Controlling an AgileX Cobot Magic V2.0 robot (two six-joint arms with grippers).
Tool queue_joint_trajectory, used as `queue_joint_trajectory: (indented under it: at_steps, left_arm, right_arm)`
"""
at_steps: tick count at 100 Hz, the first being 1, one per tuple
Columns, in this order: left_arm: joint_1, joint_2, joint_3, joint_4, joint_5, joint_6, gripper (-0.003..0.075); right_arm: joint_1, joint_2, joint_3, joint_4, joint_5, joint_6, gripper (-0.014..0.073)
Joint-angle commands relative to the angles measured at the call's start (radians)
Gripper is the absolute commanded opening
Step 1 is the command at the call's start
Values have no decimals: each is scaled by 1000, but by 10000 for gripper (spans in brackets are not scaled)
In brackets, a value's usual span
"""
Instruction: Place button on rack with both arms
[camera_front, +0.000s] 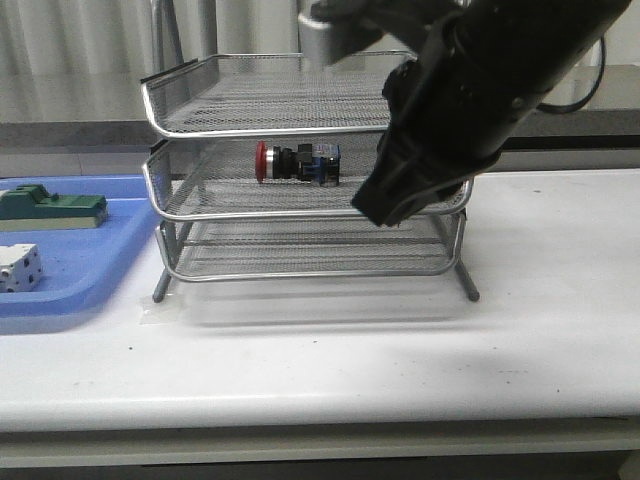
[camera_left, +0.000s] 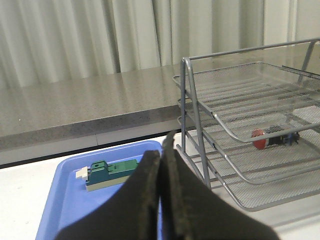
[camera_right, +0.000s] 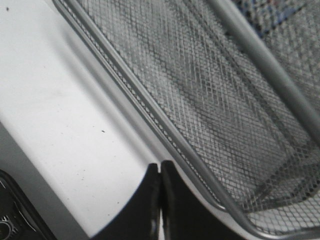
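The rack is a three-tier silver wire-mesh tray stack on a rod frame with splayed legs, standing upright on the white surface. The button lies on its side in the rack's middle tier, toward the back of that tray; its red mushroom head points to the rack's left end, its black-and-silver body follows, and its blue rear block points to the right end. Nothing grips it

Red-headed button, silver mesh rack
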Motion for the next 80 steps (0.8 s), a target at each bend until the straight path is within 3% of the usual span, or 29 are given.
queue_joint_trajectory:
  at_steps: [1, 29, 80]
  left_arm:
    - [1, 13, -27, -15, -81, -9, -20]
    - [1, 13, -27, -15, -81, -9, -20]
    - [1, 13, -27, -15, -81, -9, -20]
  right_arm:
    - [-7, -100, -33, 32, 15, -8, -69]
    - [-49, -283, -14, 31, 135, 74, -69]
    - [-424, -630, 155, 19, 135, 145, -69]
